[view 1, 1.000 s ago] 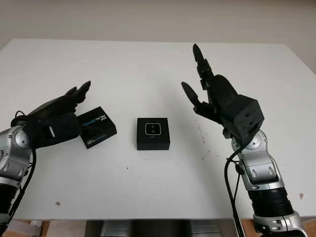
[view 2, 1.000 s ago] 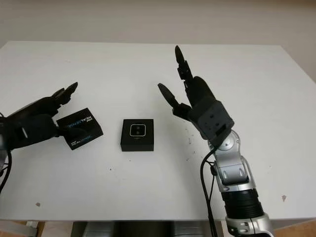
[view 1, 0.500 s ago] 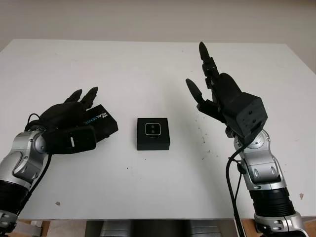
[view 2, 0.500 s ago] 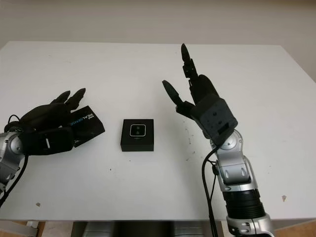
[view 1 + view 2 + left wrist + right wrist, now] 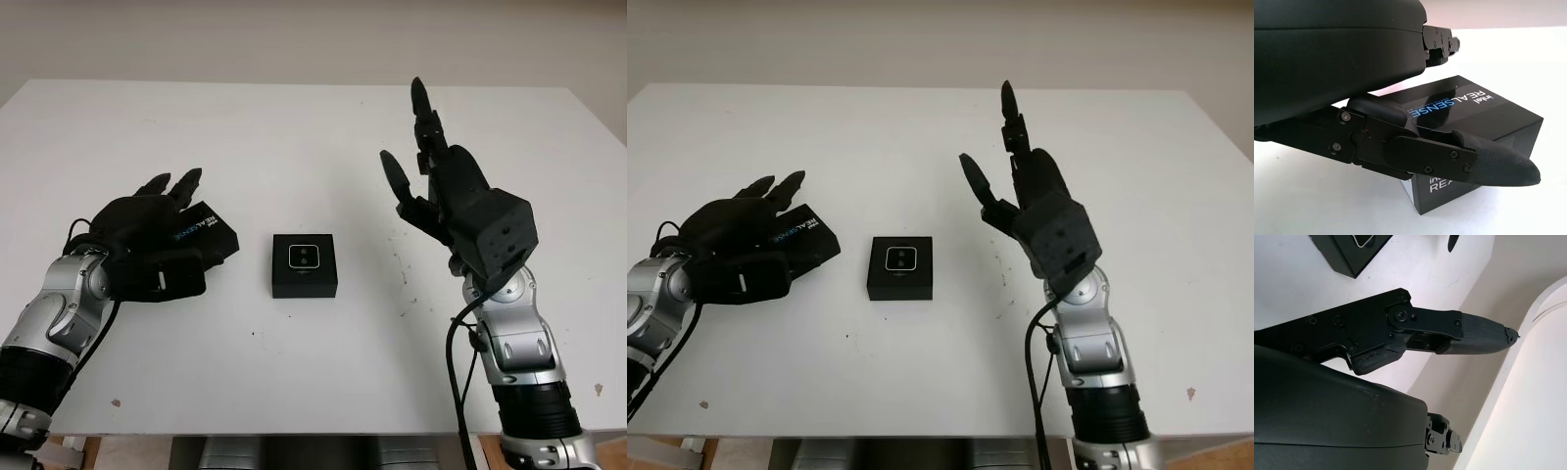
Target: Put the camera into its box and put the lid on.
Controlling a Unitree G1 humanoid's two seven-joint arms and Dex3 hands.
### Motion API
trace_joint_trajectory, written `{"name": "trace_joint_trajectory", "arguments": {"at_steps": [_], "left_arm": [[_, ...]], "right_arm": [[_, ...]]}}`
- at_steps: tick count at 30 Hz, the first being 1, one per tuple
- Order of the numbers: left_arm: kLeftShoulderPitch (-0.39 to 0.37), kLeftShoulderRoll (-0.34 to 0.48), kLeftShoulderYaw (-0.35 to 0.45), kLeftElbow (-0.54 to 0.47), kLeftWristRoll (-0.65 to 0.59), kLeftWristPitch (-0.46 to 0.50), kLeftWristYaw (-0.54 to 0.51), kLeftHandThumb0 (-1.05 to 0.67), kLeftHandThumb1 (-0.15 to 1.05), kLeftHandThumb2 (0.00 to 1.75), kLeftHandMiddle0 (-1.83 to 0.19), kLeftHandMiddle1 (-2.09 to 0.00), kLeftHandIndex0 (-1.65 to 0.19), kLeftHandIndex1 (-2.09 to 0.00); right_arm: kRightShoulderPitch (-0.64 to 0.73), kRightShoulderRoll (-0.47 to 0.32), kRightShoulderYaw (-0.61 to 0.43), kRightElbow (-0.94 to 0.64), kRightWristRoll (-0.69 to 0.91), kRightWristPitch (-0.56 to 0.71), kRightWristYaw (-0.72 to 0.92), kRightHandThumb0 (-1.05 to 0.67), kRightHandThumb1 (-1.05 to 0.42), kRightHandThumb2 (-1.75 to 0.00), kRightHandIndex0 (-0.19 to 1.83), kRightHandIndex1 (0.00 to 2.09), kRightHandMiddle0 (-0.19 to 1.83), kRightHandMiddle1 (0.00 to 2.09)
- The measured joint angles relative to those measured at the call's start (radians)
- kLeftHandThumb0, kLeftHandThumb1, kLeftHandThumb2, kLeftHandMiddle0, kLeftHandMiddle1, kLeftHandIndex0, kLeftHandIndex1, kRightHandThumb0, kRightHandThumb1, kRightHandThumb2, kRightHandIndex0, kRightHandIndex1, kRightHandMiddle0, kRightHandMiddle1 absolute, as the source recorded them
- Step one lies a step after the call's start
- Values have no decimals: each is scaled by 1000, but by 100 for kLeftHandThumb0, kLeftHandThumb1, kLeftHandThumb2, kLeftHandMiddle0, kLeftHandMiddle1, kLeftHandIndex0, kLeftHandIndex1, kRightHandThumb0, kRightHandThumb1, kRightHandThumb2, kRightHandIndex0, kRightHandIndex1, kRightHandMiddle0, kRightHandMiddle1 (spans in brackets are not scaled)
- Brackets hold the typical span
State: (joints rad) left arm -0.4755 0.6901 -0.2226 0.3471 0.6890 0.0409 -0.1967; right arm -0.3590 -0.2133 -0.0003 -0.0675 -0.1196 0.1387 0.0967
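On the white table point(image 5: 294, 382), nearest the robot, the left hand point(image 5: 147, 245) covers the near end of the black box lid point(image 5: 201, 235), thumb and fingers spread open. Just beside it, at the middle, sits the open black box point(image 5: 304, 265) with the camera point(image 5: 306, 257) inside. Farther right, the right hand point(image 5: 446, 191) is raised above the table, open, holding nothing.

Matt black cardboard lid point(image 5: 1469, 117); smooth white table point(image 5: 294, 137)

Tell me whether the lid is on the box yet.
Not yet: the box sits uncovered mid-table with the camera in it, while the lid lies apart under the left hand.
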Motion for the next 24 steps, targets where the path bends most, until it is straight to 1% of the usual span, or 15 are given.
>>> {"name": "trace_joint_trajectory", "arguments": {"at_steps": [1,2,3,4,5,7,8,9,10,11,13,17,18,19,24], "left_arm": [[0,0,0,1,0,-3,0,-79,92,5,-18,-98,-16,-14],[0,0,-1,1,0,-4,0,-75,90,5,-17,-164,-22,-15],[0,0,-1,1,1,-4,0,-73,89,5,-18,-186,-25,-16],[0,0,-3,1,5,-2,1,-70,89,5,-20,-197,-30,-18],[-1,0,-4,0,7,0,2,-69,89,5,-18,-202,-33,-20],[-4,0,-7,-1,12,8,-1,-66,89,6,-6,-198,-36,-22],[-6,0,-9,-1,16,8,-1,-65,89,5,-1,-200,-41,-30],[-8,0,-10,-1,17,5,-1,-63,90,5,-4,-182,-31,-66],[-10,0,-11,0,18,-1,0,-61,90,5,-15,-151,-27,-83],[-11,1,-12,2,18,-7,0,-60,90,5,-21,-133,-26,-91],[-14,4,-14,2,23,-14,0,-54,90,5,-29,-125,-30,-95],[-19,5,-22,2,42,-18,1,-39,87,5,-27,-149,-38,-96],[-21,7,-27,2,51,-21,2,-36,86,5,-23,-164,-39,-100],[-23,10,-33,0,60,-22,2,-33,86,5,-22,-172,-38,-103],[-30,15,-57,-26,122,23,-15,-16,89,6,-19,-170,-30,-133]], "right_arm": [[7,0,-2,-8,2,11,0,-86,-105,-59,-19,0,-19,0],[11,0,-5,-16,4,25,0,-87,-105,-57,-19,0,-19,0],[15,0,-10,-24,10,40,0,-87,-105,-56,-19,0,-19,0],[20,0,-15,-32,18,52,0,-86,-105,-56,-19,0,-19,0],[25,0,-19,-37,23,60,0,-85,-105,-56,-19,0,-19,0],[39,0,-24,-46,23,61,-2,-84,-105,-56,-19,0,-19,0],[42,0,-27,-49,22,61,-5,-84,-105,-56,-19,0,-19,0],[44,0,-29,-52,22,61,-6,-82,-105,-56,-19,0,-19,0],[44,0,-32,-55,25,61,-7,-81,-105,-56,-19,0,-19,0],[45,0,-36,-59,29,62,-7,-81,-105,-55,-19,0,-19,0],[47,0,-46,-62,34,62,-7,-80,-105,-55,-19,0,-19,0],[50,0,-50,-62,40,52,-6,-79,-105,-55,-19,0,-19,0],[50,0,-52,-62,45,47,-5,-79,-105,-55,-19,0,-19,0],[50,0,-54,-62,48,44,-5,-79,-105,-55,-19,0,-19,0],[50,0,-64,-62,67,42,-4,-80,-105,-54,-19,0,-19,0]]}}
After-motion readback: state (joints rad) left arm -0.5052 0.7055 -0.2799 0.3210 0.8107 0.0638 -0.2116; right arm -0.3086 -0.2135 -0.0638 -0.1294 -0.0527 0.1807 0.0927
